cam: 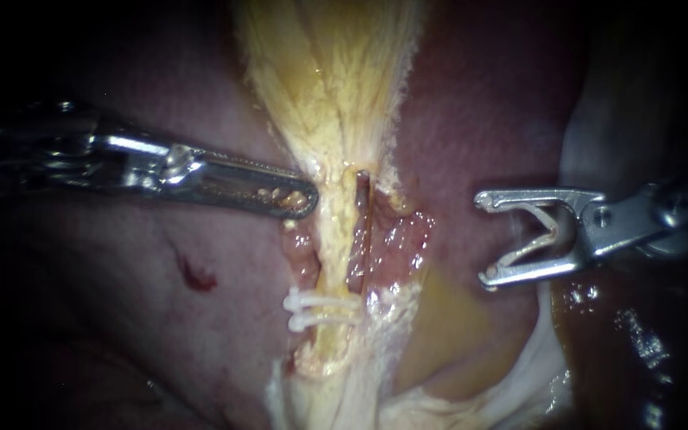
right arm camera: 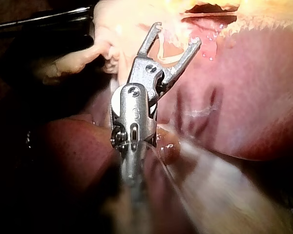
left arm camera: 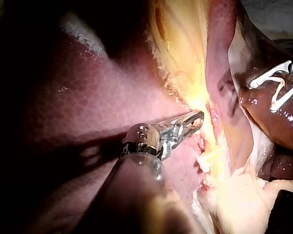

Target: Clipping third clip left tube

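Left instrument (cam: 304, 201): comes in from the left, low over the liver (cam: 145, 334); jaws pressed together, holding nothing, tip touching the left edge of the left tube (cam: 330, 239). Left tube: a pale yellow strand, runs from far to near down the middle and fans out into yellow fibrous tissue (cam: 328, 72) at the far end. Two white clips (cam: 318, 310): sit side by side across the left tube, nearer than the left instrument's tip. Darker reddish tube (cam: 361, 195): lies just right of the left tube, with raw pink tissue beside it. Right instrument (cam: 485, 237): comes in from the right, hangs over the liver well apart from both tubes; jaws stand wide yet carry a clip (cam: 547, 231) between them, one pale leg along each jaw, mouth facing left toward the tubes.
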{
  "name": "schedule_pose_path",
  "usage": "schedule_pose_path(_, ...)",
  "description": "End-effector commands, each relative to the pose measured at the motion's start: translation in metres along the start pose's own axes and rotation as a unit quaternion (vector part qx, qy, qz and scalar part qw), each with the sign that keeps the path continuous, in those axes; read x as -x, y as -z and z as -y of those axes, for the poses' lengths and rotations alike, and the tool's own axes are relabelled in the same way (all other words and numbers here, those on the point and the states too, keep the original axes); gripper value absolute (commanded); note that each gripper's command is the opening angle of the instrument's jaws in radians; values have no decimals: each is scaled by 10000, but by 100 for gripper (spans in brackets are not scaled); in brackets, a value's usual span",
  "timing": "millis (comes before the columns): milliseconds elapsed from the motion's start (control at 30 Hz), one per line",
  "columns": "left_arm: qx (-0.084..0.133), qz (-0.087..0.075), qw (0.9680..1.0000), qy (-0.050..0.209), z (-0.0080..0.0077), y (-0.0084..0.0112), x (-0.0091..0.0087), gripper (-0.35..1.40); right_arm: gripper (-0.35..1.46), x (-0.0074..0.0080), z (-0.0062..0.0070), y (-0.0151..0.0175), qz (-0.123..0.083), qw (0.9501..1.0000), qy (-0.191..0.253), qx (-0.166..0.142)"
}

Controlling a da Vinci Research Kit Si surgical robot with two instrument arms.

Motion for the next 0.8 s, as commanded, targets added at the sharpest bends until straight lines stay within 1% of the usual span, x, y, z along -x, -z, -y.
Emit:
schedule_pose_path(33,-4,-2,10000,-1,0,2,0,-35,50,0,0,0,0,10000,4,-1)
schedule_pose_path(133,-22,-15,10000,2,0,8,3,-35,50,0,0,0,-1,10000,-26,1)
schedule_pose_path(200,-57,-40,10000,10,0,15,6,-35,50,0,0,-1,-1,10000,-25,2)
schedule_pose_path(267,-34,-30,10000,17,0,24,11,-35,50,0,0,-1,-1,10000,-25,3)
schedule_pose_path(433,69,3,10000,57,3,50,25,-35,50,0,0,-2,-1,10000,-25,4)
schedule_pose_path(467,87,27,9999,100,4,57,29,-35,50,0,0,-2,-1,10000,-25,4)
schedule_pose_path(600,106,98,9999,80,9,72,39,-35,50,0,0,-2,-1,10000,-25,5)
schedule_pose_path(800,120,121,9998,90,7,77,40,-35,50,-1,1,-2,-1,10000,-25,5)
